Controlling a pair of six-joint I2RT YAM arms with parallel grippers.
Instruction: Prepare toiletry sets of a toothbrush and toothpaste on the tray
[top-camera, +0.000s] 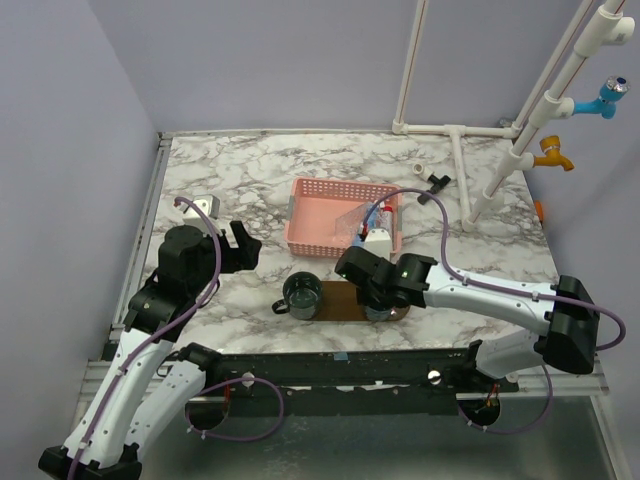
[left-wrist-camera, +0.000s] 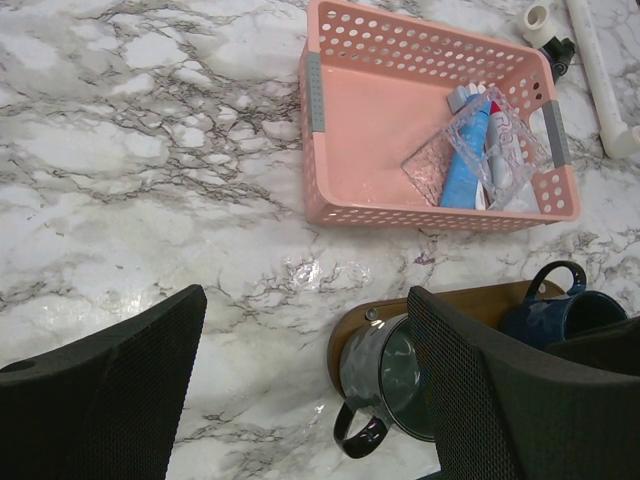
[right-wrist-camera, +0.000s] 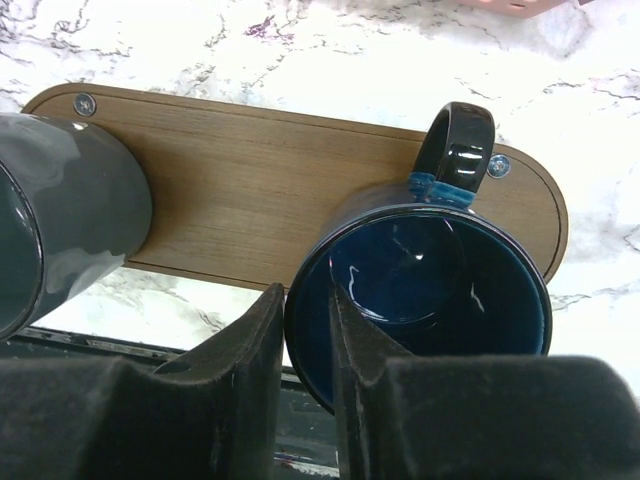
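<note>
The top camera sits fixed above and behind the arm bases, beyond the near edge of the counter. It looks down and forward from a distance and takes in the whole surface up to the far edge.

The left wrist camera hangs over the counter's left side at middling height. It faces toward the far edge, past its own left tool, onto the pink basket and the tray.

The right wrist camera sits very close by the near edge and looks steeply down past the right tool onto the tray and the blue mug.

All three views share the tray and the blue mug. The top and left wrist views also share the basket.
</note>
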